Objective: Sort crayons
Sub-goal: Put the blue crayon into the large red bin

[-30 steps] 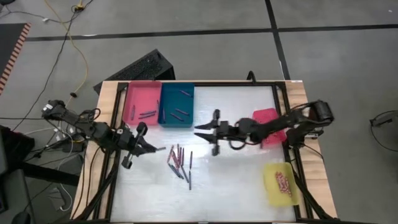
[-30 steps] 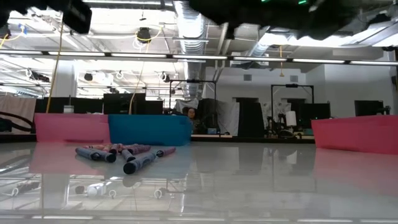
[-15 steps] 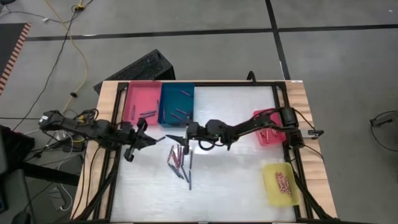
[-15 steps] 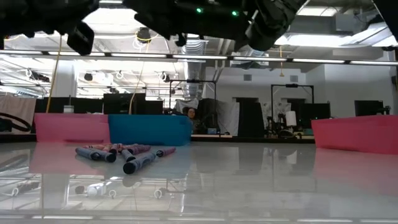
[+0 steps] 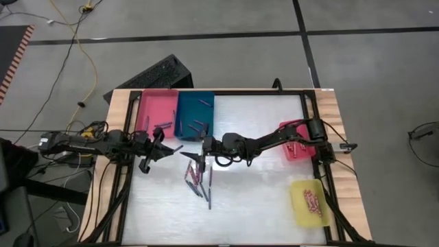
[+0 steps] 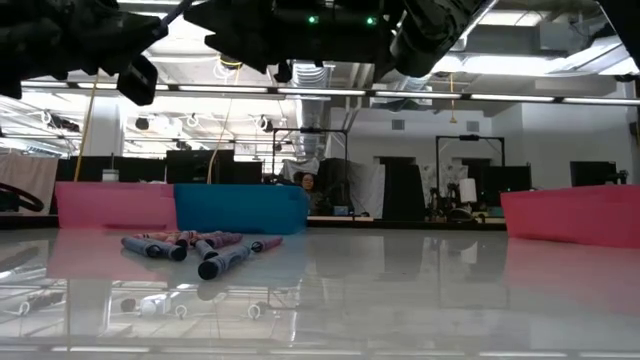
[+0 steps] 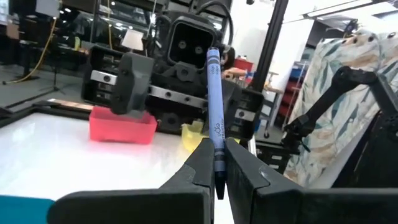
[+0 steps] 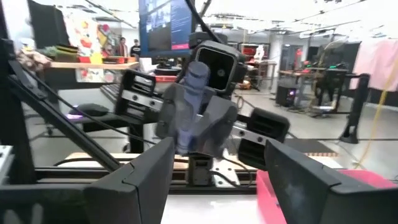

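The left pincer (image 7: 216,163) is clamped on a grey-blue crayon (image 7: 213,106), flat end toward the right pincer (image 5: 194,159), which gapes wide and empty just opposite; it looks like a handover. The remaining crayons (image 5: 197,177) lie loose on the tabletop (image 5: 260,206), below both.

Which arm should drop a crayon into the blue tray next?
Right. The left gripper is shut on a blue crayon beside the blue tray; the right gripper is open and empty, ready to take it.
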You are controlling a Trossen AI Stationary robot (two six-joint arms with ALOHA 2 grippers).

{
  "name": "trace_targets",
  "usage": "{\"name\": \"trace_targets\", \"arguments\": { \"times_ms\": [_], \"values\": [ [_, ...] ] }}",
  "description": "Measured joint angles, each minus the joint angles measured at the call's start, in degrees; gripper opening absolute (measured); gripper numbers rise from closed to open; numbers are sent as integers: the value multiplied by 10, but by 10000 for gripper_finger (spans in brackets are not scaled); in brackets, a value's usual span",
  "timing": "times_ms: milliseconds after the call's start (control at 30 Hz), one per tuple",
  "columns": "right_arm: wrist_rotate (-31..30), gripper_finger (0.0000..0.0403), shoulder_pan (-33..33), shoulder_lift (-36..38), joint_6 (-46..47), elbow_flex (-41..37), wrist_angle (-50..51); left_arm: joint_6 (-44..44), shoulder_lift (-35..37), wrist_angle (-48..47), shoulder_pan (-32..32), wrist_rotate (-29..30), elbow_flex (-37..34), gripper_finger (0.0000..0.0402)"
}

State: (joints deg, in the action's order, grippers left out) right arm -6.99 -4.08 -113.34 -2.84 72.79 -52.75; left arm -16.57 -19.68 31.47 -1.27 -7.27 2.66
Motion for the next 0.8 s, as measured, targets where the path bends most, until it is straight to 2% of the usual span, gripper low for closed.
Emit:
{"name": "trace_targets", "arguments": {
  "times_ms": [200, 600, 800],
  "values": [
    [37, 265, 5, 0, 28, 0, -2, 1, 0, -25, 23, -7, 0, 5],
    [40, 265, 8, 0, 29, 3, -23, 2, -1, -23, 39, -17, 0, 5],
    [40, 265, 9, -36, 26, 66, -3, 3, -1, -20, 39, -15, 0, 5]
  ]
}}
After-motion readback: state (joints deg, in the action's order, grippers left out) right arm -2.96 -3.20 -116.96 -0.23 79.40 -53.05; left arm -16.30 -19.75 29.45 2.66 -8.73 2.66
